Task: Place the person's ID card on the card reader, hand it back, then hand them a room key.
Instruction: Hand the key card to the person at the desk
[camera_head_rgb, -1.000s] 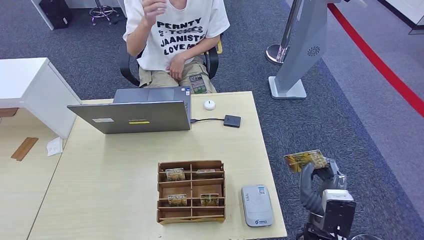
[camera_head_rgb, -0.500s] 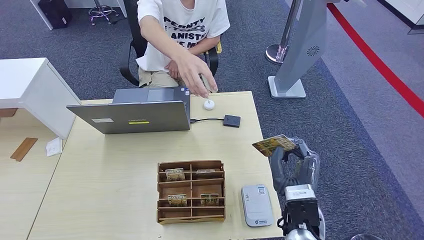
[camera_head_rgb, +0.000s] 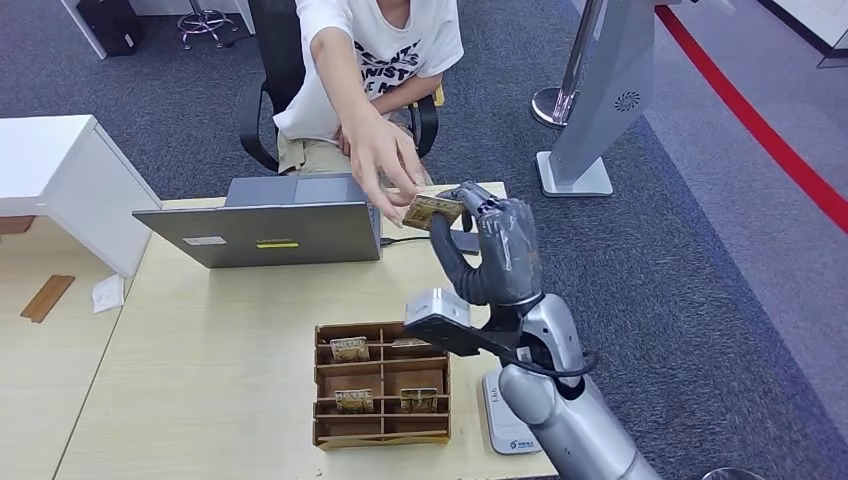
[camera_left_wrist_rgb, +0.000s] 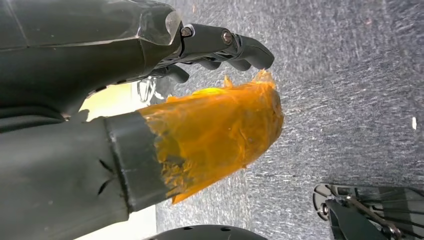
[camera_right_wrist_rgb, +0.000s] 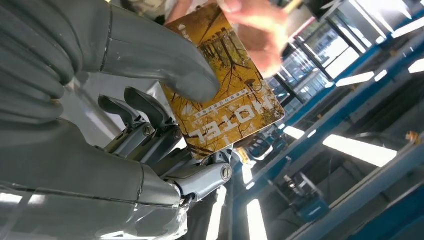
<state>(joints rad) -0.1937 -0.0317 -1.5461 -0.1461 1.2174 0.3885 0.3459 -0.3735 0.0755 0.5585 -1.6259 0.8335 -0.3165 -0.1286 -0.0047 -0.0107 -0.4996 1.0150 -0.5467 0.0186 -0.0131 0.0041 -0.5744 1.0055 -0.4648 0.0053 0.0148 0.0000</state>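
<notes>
My right hand (camera_head_rgb: 495, 250) is raised over the back of the table (camera_head_rgb: 220, 340) and pinches a yellow room key card (camera_head_rgb: 432, 211) printed "MOTEL" (camera_right_wrist_rgb: 227, 95) between thumb and fingers (camera_right_wrist_rgb: 150, 125). The person's hand (camera_head_rgb: 385, 165) reaches across and its fingers (camera_right_wrist_rgb: 255, 25) touch the card's far end. The grey card reader (camera_head_rgb: 497, 402) lies at the table's front right, partly hidden behind my right arm. My left hand (camera_left_wrist_rgb: 200, 100) hangs over the carpet with nothing in it, its thumb wrapped in orange tape (camera_left_wrist_rgb: 220, 130) and apart from the dark fingers (camera_left_wrist_rgb: 225, 45).
A wooden card organizer (camera_head_rgb: 382, 385) holding several cards sits left of the reader. An open laptop (camera_head_rgb: 270, 225) stands at the back, a small black box (camera_head_rgb: 464, 243) beside it. The person sits in a chair behind the table. A grey stand (camera_head_rgb: 590, 120) rises at back right.
My right arm swung up and left from beside the table to over its back edge, carrying the card. The person leaned in and reached forward; their fingers now touch the card.
</notes>
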